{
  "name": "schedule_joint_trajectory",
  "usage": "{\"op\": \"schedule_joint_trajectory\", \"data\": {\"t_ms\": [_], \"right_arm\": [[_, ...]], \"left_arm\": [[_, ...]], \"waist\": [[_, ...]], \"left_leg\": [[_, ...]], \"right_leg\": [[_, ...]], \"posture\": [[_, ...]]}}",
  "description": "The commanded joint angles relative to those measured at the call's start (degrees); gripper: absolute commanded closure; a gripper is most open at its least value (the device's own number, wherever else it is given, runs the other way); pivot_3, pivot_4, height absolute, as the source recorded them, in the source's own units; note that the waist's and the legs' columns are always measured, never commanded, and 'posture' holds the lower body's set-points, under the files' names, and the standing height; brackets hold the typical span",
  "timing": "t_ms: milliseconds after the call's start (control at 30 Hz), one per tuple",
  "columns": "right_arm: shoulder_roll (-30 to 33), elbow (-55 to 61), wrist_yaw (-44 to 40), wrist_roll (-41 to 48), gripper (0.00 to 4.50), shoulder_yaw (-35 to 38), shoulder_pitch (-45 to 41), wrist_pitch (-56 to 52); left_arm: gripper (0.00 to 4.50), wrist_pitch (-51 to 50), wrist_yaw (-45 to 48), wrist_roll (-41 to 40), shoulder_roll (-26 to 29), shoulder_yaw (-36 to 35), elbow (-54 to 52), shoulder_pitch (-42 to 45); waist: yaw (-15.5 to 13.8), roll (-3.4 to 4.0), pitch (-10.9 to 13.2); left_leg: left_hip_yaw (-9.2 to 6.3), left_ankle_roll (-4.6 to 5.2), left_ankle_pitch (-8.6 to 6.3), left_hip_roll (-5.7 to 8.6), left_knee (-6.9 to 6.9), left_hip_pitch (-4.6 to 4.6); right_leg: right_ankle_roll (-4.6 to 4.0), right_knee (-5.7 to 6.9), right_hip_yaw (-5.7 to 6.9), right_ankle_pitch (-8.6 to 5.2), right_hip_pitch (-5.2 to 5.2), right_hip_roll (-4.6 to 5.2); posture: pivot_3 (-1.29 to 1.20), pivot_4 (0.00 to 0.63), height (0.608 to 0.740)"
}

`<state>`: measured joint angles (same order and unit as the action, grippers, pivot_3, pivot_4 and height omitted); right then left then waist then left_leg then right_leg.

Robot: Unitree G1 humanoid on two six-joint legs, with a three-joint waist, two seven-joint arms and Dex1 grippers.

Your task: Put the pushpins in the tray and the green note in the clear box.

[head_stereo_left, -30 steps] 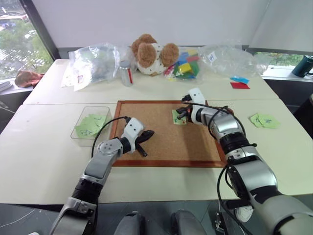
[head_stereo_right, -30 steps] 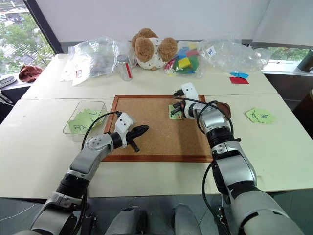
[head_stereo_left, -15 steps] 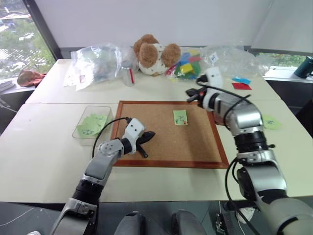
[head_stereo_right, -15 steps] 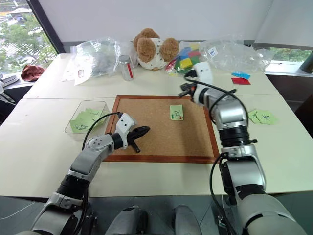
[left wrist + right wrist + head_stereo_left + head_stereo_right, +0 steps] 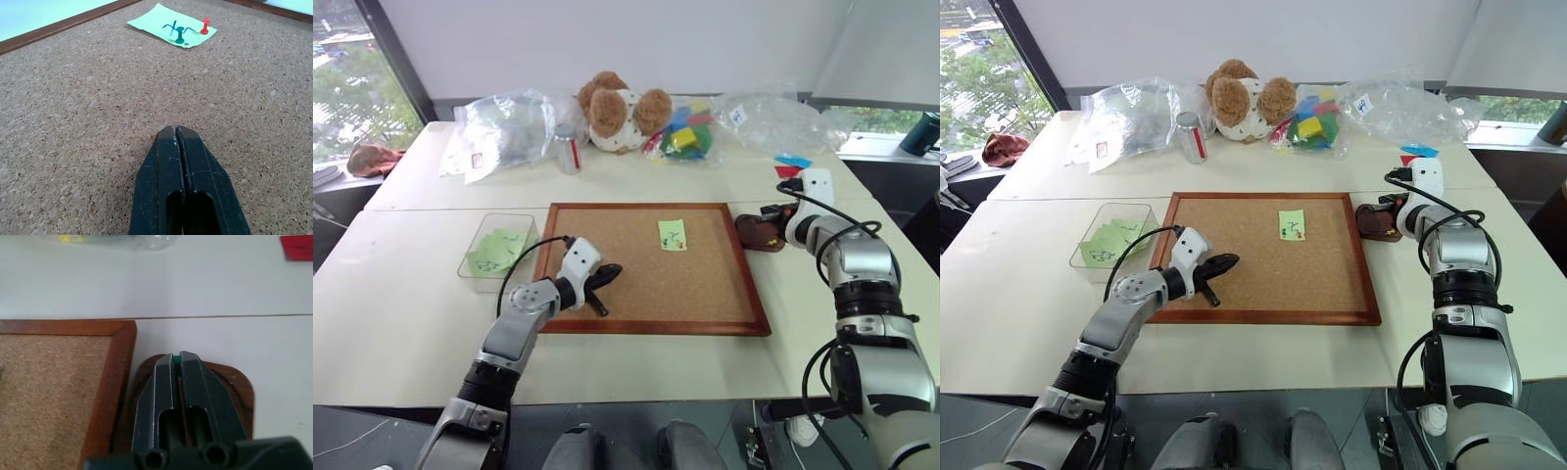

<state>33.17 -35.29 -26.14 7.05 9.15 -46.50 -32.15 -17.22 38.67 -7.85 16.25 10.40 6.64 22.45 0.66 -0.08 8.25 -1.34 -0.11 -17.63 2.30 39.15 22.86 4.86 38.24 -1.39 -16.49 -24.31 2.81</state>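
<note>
While your right gripper (image 5: 177,363), clamped on a green pushpin (image 5: 174,359), hovers over the tray (image 5: 239,389) beside the cork board (image 5: 636,284), release it there, since the green note (image 5: 673,234) sits pinned mid-board and your left gripper (image 5: 176,134) waits closed, empty

No readable text anywhere: the green note (image 5: 172,32) carries only blue scribbles, and small labels on the plastic bags (image 5: 509,127) stay illegible.
</note>
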Motion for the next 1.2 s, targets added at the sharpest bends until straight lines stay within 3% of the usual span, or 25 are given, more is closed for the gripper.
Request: {"op": "schedule_joint_trajectory", "data": {"t_ms": [33, 400, 500, 700, 767, 1033, 1200], "right_arm": [[0.23, 0.44, -0.68, 0.76, 4.43, 0.53, -0.29, -0.03], [0.02, -0.98, -0.39, 0.38, 4.43, -0.03, 1.43, -0.32], [-0.02, -0.51, -0.32, 0.6, 3.61, 0.1, 1.59, -0.5], [0.16, 0.88, -0.09, 1.0, 0.66, 0.19, 1.67, -1.31], [0.21, 1.42, -0.11, 1.21, 0.14, 0.3, 1.65, -1.55], [0.88, 5.98, -1.06, 3.45, 0.14, 1.45, 1.15, -4.86], [1.18, 18.85, -8.61, 6.23, 0.14, -2.5, 3.01, -9.01]], "left_arm": [[4.5, -1.39, 0.8, 0.88, 0.27, 1.69, 1.22, -1.25], [4.5, -1.5, 1.0, 0.96, 0.74, 1.63, 0.61, -1.59], [4.5, -1.45, 1.21, 0.9, 1.1, 1.51, 0.5, -1.85], [4.5, -1.25, 1.17, 1.0, 1.22, 1.53, 0.77, -1.68], [4.5, -1.28, 1.13, 1.03, 1.17, 1.6, 0.68, -1.67], [4.5, -1.33, 1.4, 0.95, 1.25, 1.74, 0.43, -1.89], [4.5, -1.25, 1.25, 1.01, 0.98, 1.69, 0.65, -1.63]], "waist": [[0.01, 0.0, 0.0], [0.09, 0.0, 0.0], [0.1, 0.0, 0.0], [0.13, 0.0, 0.0], [0.11, 0.0, 0.0], [0.09, 0.0, 0.0], [0.08, 0.0, 0.0]], "left_leg": [[0.0, -0.01, 0.0, 0.0, 0.0, 0.0], [0.0, -0.01, 0.01, 0.0, 0.0, 0.0], [0.0, -0.02, 0.01, 0.0, 0.0, 0.0], [0.0, -0.01, 0.01, -0.01, -0.01, -0.01], [0.0, -0.01, 0.0, -0.01, -0.01, -0.01], [0.0, 0.0, 0.0, -0.01, -0.01, -0.01], [0.0, 0.09, -0.05, -0.01, -0.01, 0.0]], "right_leg": [[0.0, -0.01, 0.0, 0.0, 0.0, 0.0], [0.0, -0.02, -0.01, 0.0, 0.01, 0.0], [0.0, -0.02, -0.01, 0.0, 0.01, 0.0], [0.0, -0.02, -0.01, 0.0, 0.01, 0.0], [0.0, -0.02, -0.01, 0.0, 0.01, 0.0], [0.0, -0.03, -0.01, 0.0, 0.01, 0.0], [0.0, -0.03, -0.01, 0.0, 0.0, 0.0]], "posture": [[0.0, 0.15, 0.74], [0.0, 0.15, 0.74], [0.0, 0.15, 0.74], [0.0, 0.15, 0.74], [0.0, 0.15, 0.74], [0.0, 0.15, 0.74], [0.0, 0.15, 0.74]]}}
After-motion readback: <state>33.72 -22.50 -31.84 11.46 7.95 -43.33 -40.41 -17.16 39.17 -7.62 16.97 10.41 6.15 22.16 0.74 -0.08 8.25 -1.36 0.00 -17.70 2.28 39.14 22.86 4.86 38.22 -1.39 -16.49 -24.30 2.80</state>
